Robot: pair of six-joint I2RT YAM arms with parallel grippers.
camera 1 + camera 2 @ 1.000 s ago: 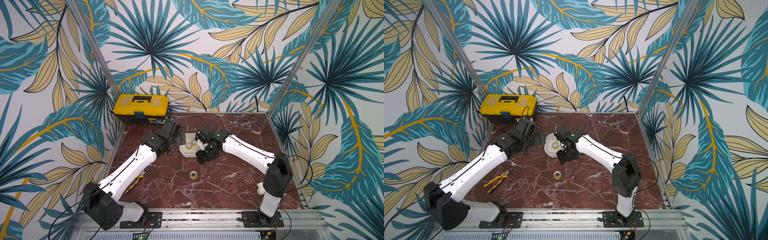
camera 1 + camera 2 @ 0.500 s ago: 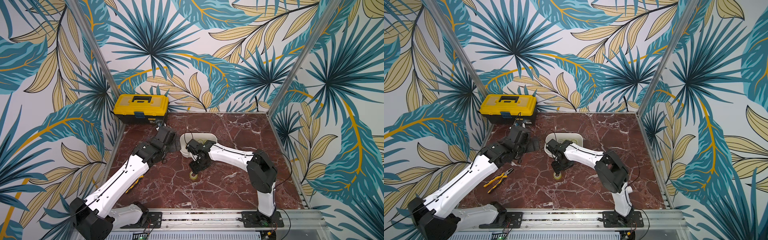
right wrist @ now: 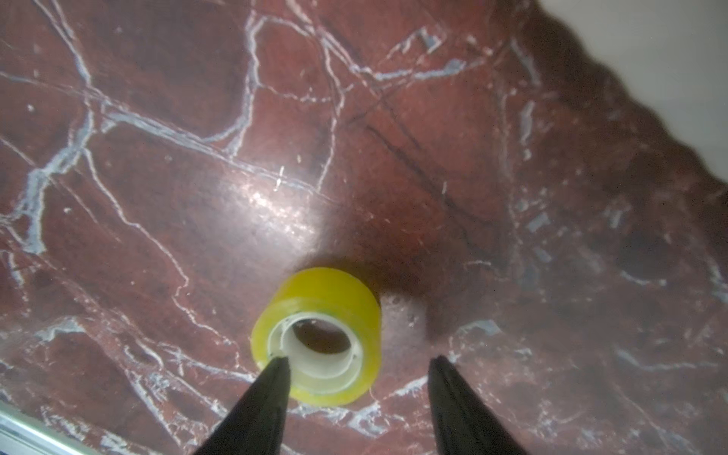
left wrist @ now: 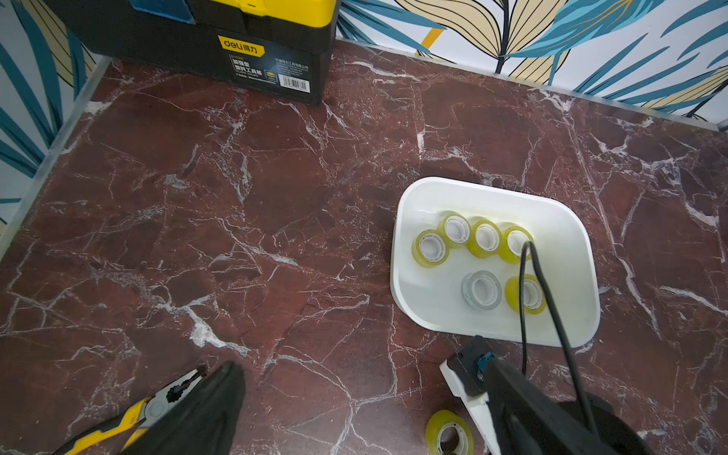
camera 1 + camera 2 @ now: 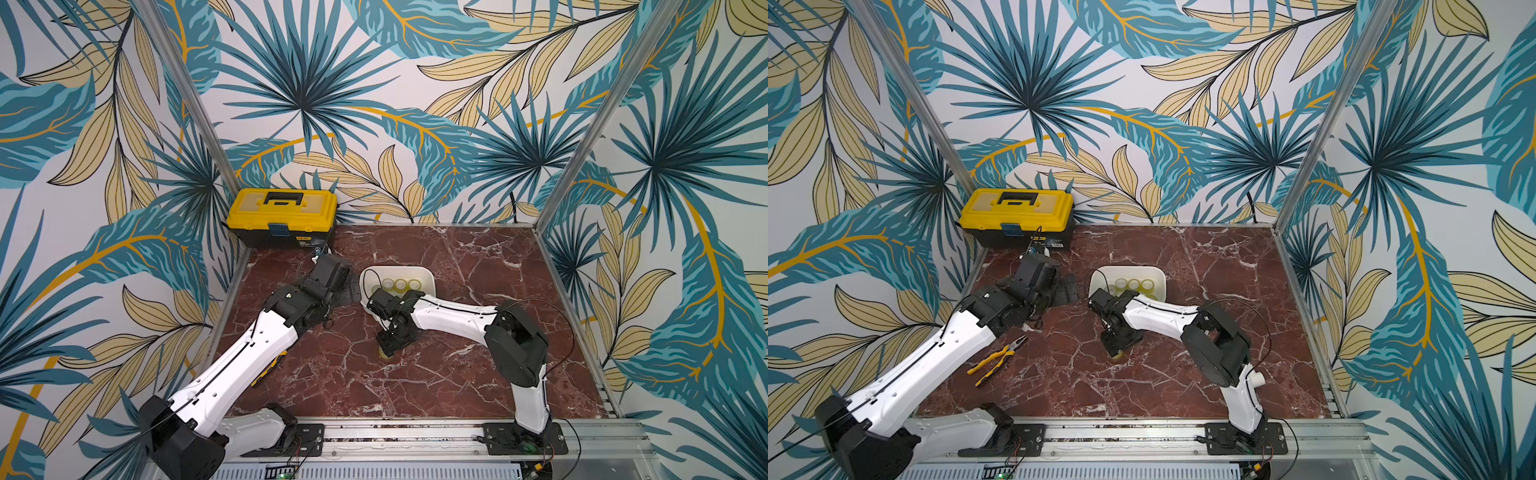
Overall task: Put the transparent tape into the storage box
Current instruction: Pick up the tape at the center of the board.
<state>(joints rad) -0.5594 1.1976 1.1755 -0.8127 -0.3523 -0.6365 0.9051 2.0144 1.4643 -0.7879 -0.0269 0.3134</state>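
Closing on: last roll; right gripper came off the box and down over it, jaws narrowing, still apart, no pinch yet.
Last roll: flat on table, near box, outside it.
Box: six rolls inside.
Left gripper: spread, empty, beside box.
Meaning: final pick, then one drop should finish it.

Right claw low, parted, left claw wide
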